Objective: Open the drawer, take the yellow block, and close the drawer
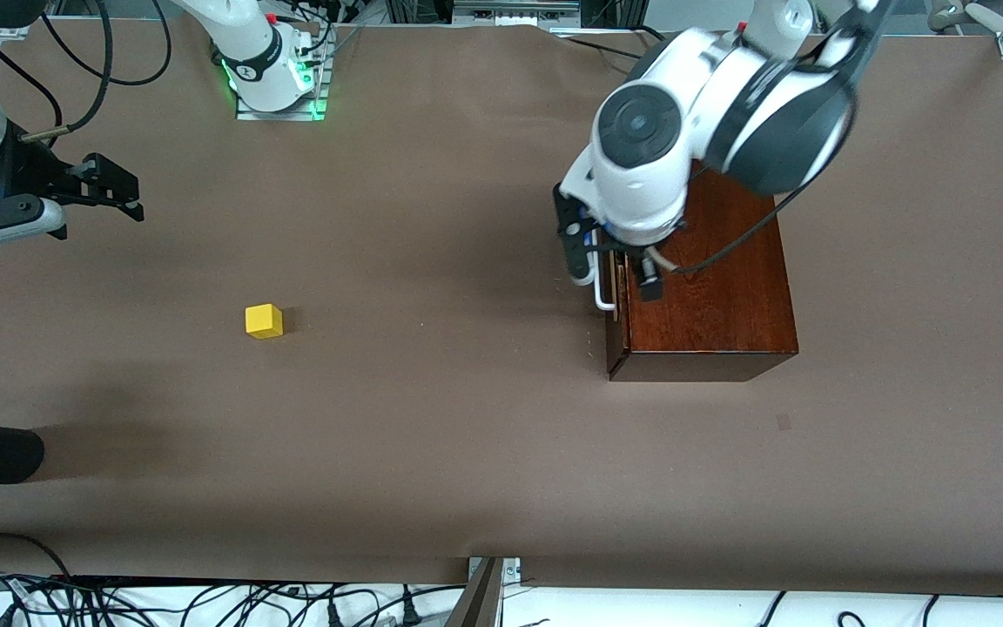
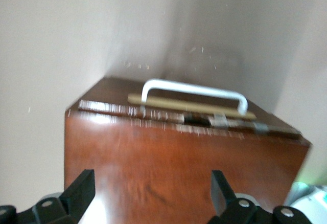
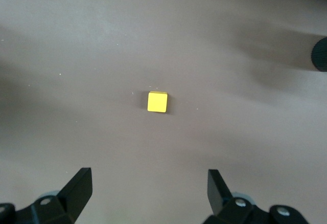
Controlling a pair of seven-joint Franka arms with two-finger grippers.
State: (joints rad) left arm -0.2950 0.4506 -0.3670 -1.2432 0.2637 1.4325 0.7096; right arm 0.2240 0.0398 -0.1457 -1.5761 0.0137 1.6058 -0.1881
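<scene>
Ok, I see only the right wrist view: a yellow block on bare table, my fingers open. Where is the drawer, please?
Observer: The drawer is in a mahogany box at the left arm's end of the table, well apart from the yellow block.
Operator: Is it open?
Observer: Almost shut; only a thin pale strip shows by its white handle.
Operator: And the arms?
Observer: The left gripper hovers open over the box's handle end; your right gripper is up over the right arm's end of the table.
</scene>
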